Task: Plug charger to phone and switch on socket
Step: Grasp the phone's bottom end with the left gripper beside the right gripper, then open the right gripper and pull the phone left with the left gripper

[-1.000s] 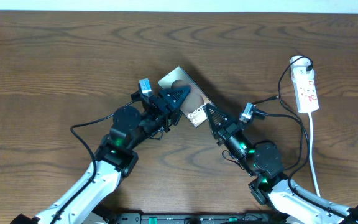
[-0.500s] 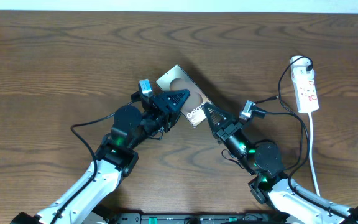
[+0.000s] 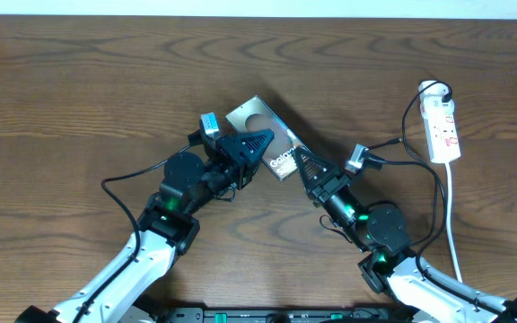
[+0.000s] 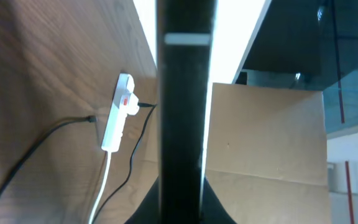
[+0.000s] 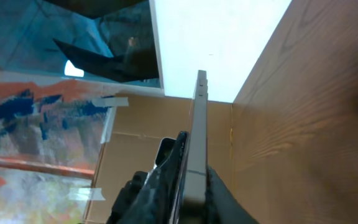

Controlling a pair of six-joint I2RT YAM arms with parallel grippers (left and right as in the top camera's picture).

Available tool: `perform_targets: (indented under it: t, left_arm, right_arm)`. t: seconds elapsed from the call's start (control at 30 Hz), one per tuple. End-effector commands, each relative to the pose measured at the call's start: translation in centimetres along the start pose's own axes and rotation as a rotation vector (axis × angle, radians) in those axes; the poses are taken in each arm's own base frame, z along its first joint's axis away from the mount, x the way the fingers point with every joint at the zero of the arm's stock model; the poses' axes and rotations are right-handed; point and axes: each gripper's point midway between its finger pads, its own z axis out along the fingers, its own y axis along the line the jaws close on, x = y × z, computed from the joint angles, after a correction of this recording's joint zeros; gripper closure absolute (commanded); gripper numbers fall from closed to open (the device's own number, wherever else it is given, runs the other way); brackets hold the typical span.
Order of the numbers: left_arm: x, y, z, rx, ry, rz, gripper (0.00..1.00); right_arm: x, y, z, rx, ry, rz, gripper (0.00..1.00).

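Holding one phone between two grippers

Two arms meet at the middle of the wooden table [image 3: 79, 90], and one phone [image 3: 255, 120] lies at a slant between them, its shiny face up with white lettering near the lower right end. The left gripper [image 3: 260, 142] is clamped on the phone from the lower left. In the left wrist view the phone's dark edge runs straight up between the fingers. The right gripper [image 3: 296, 160] reaches the phone's lower right end. The right wrist view shows one black finger on either side of the phone's thin grey edge, but I cannot tell whether those fingers are pressing on it or standing slightly apart.

One white power strip [image 3: 443, 128] lies well apart from the phone, near the table's right edge, with small red marks on its top face. One black plug head [image 3: 440, 90] sits at the strip's far end. One thin black charger cable [image 3: 404, 121] loops from that plug toward the right arm. Its small tip lies on the table between the strip and the right gripper, not in the phone. One white cord [image 3: 451, 215] leaves the strip's near end and runs toward the table's front edge.
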Motion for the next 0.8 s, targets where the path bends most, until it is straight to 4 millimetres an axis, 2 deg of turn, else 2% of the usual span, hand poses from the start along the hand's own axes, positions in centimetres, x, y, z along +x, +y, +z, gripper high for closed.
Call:
perform_targets:
  t: [0.0, 0.13, 0.27, 0.37, 0.43, 0.63, 0.77]
  left_arm:
    - [0.3, -0.5, 0.1, 0.011, 0.015, -0.038, 0.93]
    - [0.2, 0.1, 0.0, -0.011, 0.01, -0.069, 0.92]
    - [-1.2, 2.0, -0.6, -0.088, -0.006, -0.144, 0.92]
    - [-2.2, 2.2, -1.3, -0.095, 0.029, -0.171, 0.92]
    - [-2.8, 2.3, -1.9, -0.096, 0.058, -0.188, 0.92]
    - [-4.3, 3.4, -4.1, -0.112, 0.177, -0.28, 0.92]
    - [-4.6, 4.0, -5.0, -0.121, 0.238, -0.322, 0.93]
  right_arm:
    - [1.1, 1.3, 0.3, -0.04, 0.049, -0.06, 0.73]
    - [1.5, 1.2, 0.3, -0.037, 0.071, -0.081, 0.65]
    - [1.7, 1.1, 0.3, -0.041, 0.078, -0.262, 0.54]
    - [1.9, 0.8, 0.3, -0.036, 0.089, -0.37, 0.43]
    - [2.0, 0.5, 0.3, -0.031, 0.099, -0.437, 0.39]
    - [1.8, -2.0, 0.2, 0.069, 0.113, -0.588, 0.27]
    - [1.3, -3.6, 0.1, 0.157, 0.115, -0.637, 0.26]
